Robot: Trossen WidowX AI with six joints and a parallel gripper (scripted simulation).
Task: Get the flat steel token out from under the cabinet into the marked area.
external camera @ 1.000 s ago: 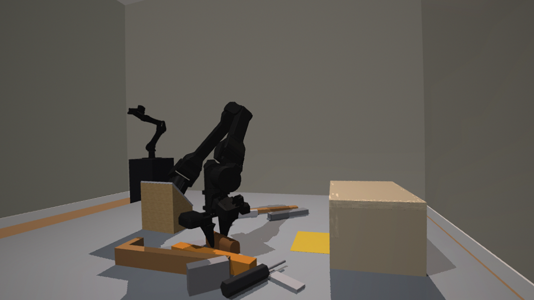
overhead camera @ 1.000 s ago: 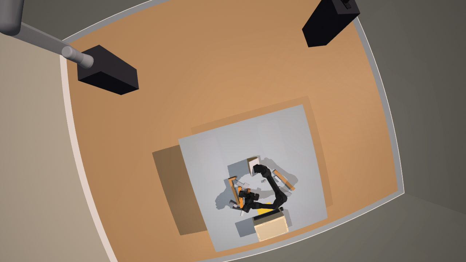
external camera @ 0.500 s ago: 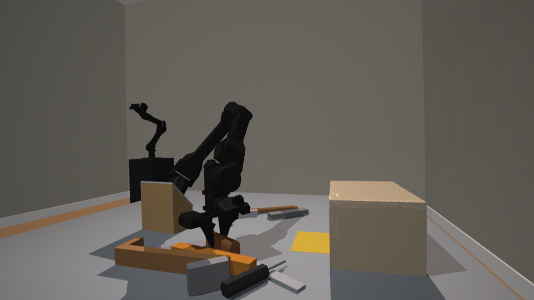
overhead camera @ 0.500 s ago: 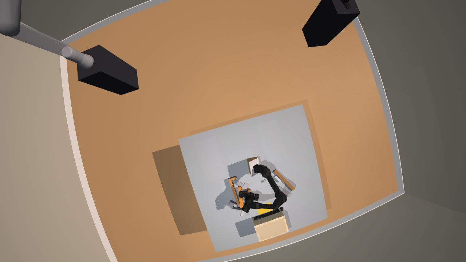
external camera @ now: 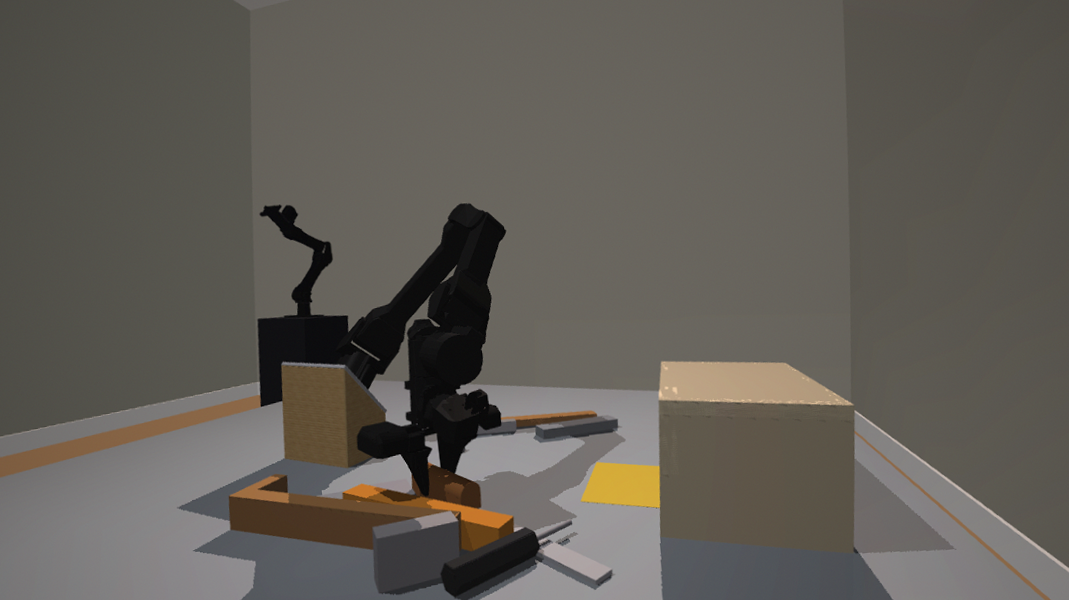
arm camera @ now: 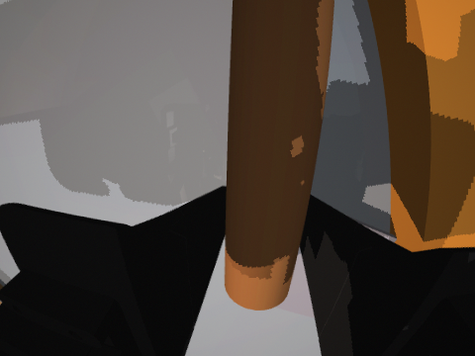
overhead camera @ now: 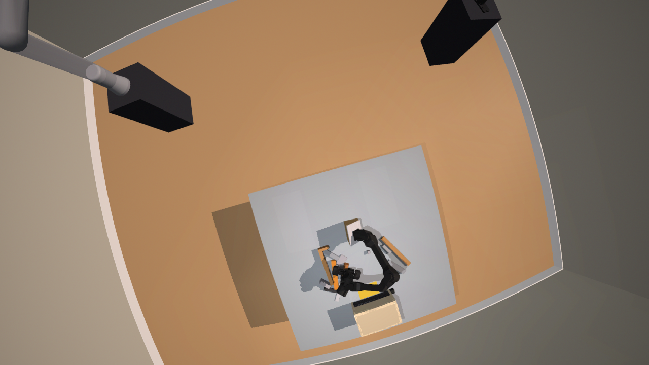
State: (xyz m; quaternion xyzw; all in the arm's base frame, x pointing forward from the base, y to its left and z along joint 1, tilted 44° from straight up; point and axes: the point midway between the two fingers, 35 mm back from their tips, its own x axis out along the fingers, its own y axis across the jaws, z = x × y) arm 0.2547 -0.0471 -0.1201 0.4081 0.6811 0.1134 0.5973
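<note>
The cabinet (overhead camera: 379, 318) (external camera: 757, 475) is a pale box with dark vent slots (overhead camera: 374, 298) low on its front. The yellow marked area (overhead camera: 367, 291) (external camera: 620, 486) lies before it, partly hidden by my arm in the top view. I cannot see the token. My gripper (external camera: 438, 478) (arm camera: 264, 200) (overhead camera: 334, 275) points down, well away from the cabinet. It is shut on a brown-orange cylinder (external camera: 458, 492) (arm camera: 269, 148), which lies beside an orange bar (external camera: 482, 521) (arm camera: 447, 94). I cannot tell whether the cylinder touches the table.
Close by are a brown hooked bar (external camera: 301, 516), a grey block (external camera: 417, 555), a black-handled tool (external camera: 492, 562) with a thin rod, and a pale strip (external camera: 580, 564). A wooden block (external camera: 315, 417) stands near my arm base. Another orange bar (overhead camera: 397, 251) and a grey bar (external camera: 575, 428) lie beyond the arm.
</note>
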